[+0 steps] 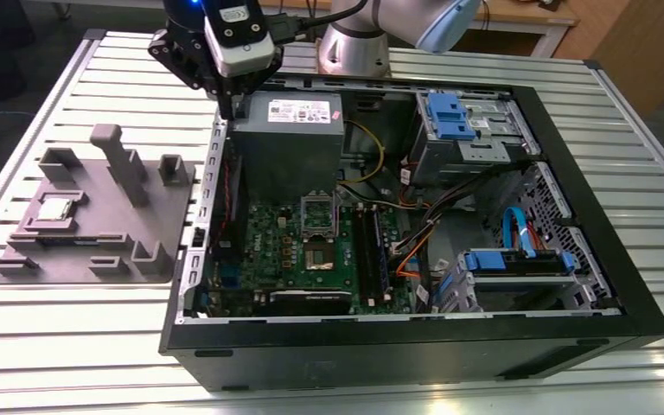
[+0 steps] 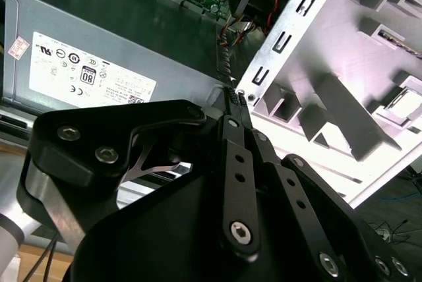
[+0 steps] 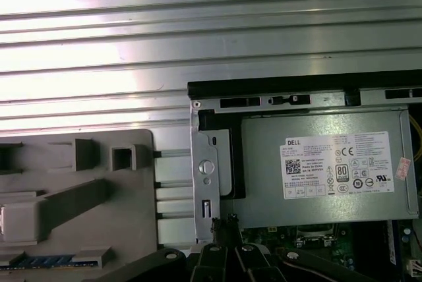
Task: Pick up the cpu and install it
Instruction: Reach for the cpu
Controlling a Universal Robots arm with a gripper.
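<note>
The cpu (image 1: 55,210), a small silvery square chip, lies in a recess of the grey holder block (image 1: 96,216) on the table, at the exterior view's left of the open computer case. My gripper (image 1: 231,111) hangs above the case's back corner on that side, over the rim beside the power supply and well away from the cpu. Its black fingers (image 2: 232,137) meet at the tips, shut with nothing between them; the gripper (image 3: 227,219) looks the same in the first wrist view. On the green motherboard (image 1: 274,242) the socket (image 1: 318,257) sits with its metal frame (image 1: 317,210) swung up.
A grey power supply (image 1: 290,138) with a white label fills the case's back part, directly beside the gripper. Drive cages with blue clips (image 1: 459,121) and loose cables (image 1: 424,233) occupy the exterior view's right half. The holder block carries upright posts (image 1: 118,160). The table (image 1: 79,346) is ribbed metal.
</note>
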